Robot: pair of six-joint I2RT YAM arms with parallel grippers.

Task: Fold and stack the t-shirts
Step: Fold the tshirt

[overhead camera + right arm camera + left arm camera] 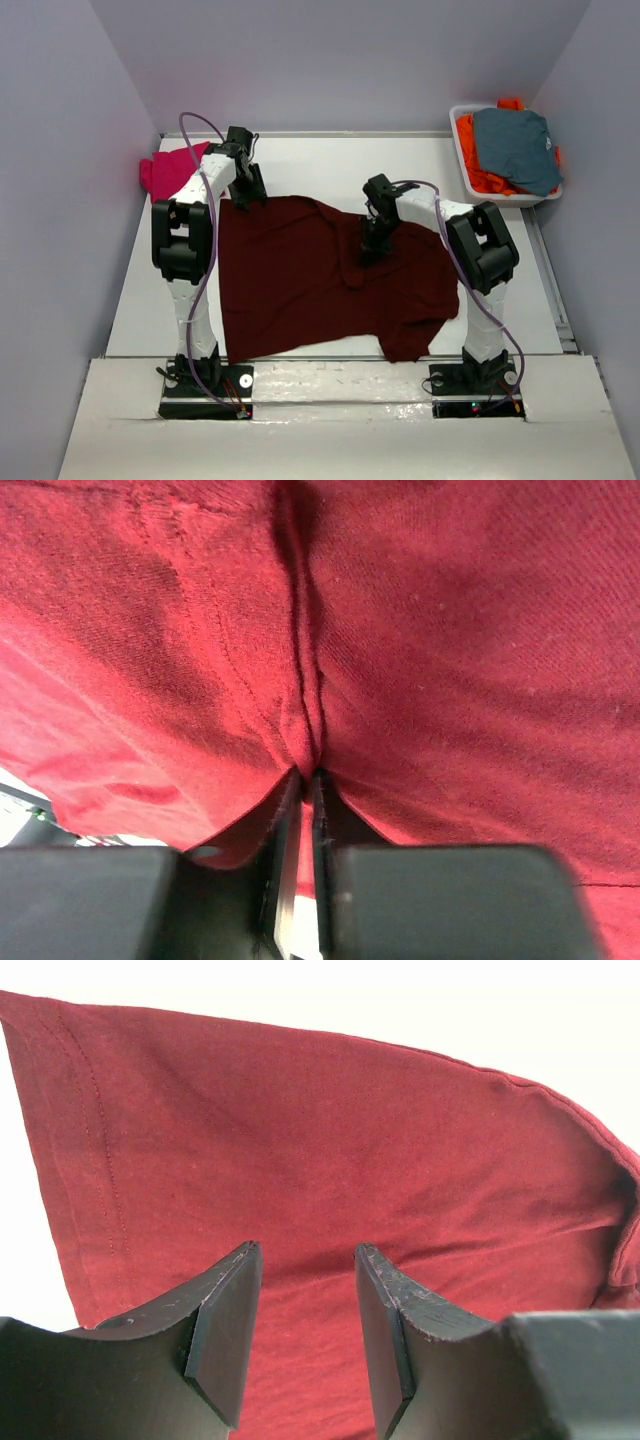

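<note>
A large dark maroon t-shirt (300, 285) lies spread over the middle of the table, with a pinched-up ridge near its centre. My right gripper (373, 250) points down onto that ridge. In the right wrist view the right gripper (305, 773) has its jaws nearly together, with a fold of the maroon cloth (450, 630) squeezed between them. My left gripper (250, 193) hovers at the shirt's far left corner. It stands open above the bottom hem of the shirt (300, 1120), and the left gripper (305, 1250) holds nothing. A magenta-pink t-shirt (170, 170) lies bunched at the far left.
A white bin (512, 196) at the far right holds a grey-blue garment (517, 147) on top of an orange one (478, 160). Grey walls close in the table on the left, back and right.
</note>
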